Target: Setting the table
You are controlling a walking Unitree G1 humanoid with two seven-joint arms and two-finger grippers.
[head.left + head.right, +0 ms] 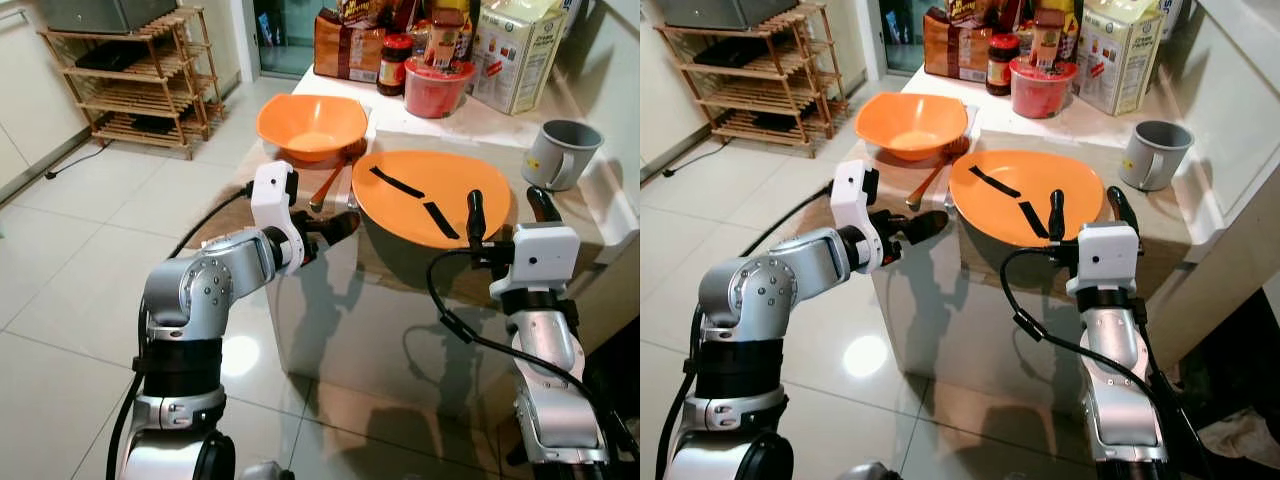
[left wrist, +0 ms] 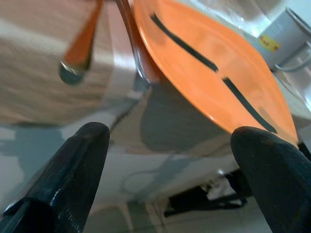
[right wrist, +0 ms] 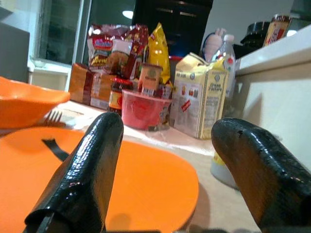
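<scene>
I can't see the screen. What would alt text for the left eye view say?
Two silver robot arms reach toward a counter holding a large orange plate with two black strips on it. The left gripper points at the plate's near edge and the right gripper, fingers open, rises at its right side. An orange bowl, a grey mug and food packages sit behind.

Orange plate (image 1: 430, 195), frame centre-right: shallow, two black strips on its face, near edge overhanging the counter. Orange bowl (image 1: 311, 124), upper centre: upright. Orange-handled fork (image 1: 330, 180) lies between them, tines toward the bowl. Grey mug (image 1: 559, 153), right: upright.
</scene>
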